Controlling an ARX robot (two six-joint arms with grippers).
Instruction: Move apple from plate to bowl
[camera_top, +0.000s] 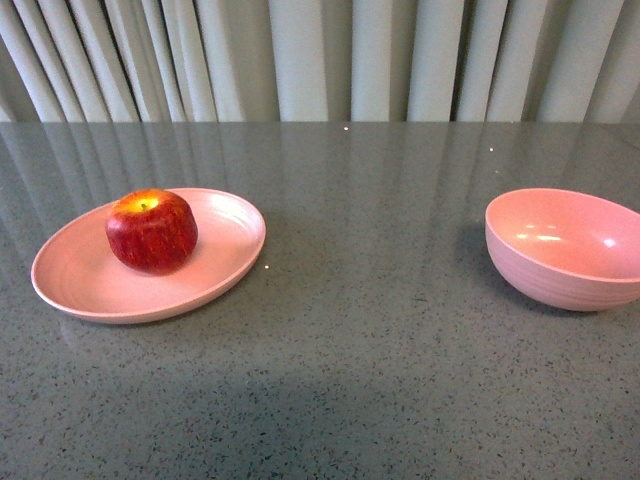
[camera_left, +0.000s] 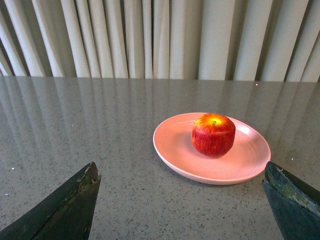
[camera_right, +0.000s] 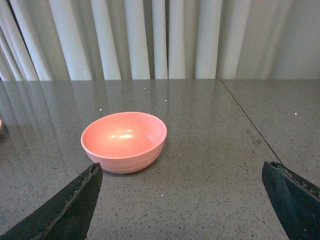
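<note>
Front view: apple (camera_top: 151, 232) sits near the middle of plate (camera_top: 70, 282), on my left side of the table (camera_top: 350, 370). The bowl (camera_top: 560, 272) stands empty, well apart on my right. Neither of my arms shows.
Left wrist view: my left gripper (camera_left: 181, 170) is spread wide and empty, short of the plate.
Left risk: I judge an off-centre pinch could roll the round apple off the shallow rim, and a low finger could shove the plate.
Right wrist view: my right gripper (camera_right: 180, 169) is spread wide and empty, with the bowl ahead.
Carry risk: the crossing is long, so a loose hold could drop the apple short. A high release could bounce it out.
</note>
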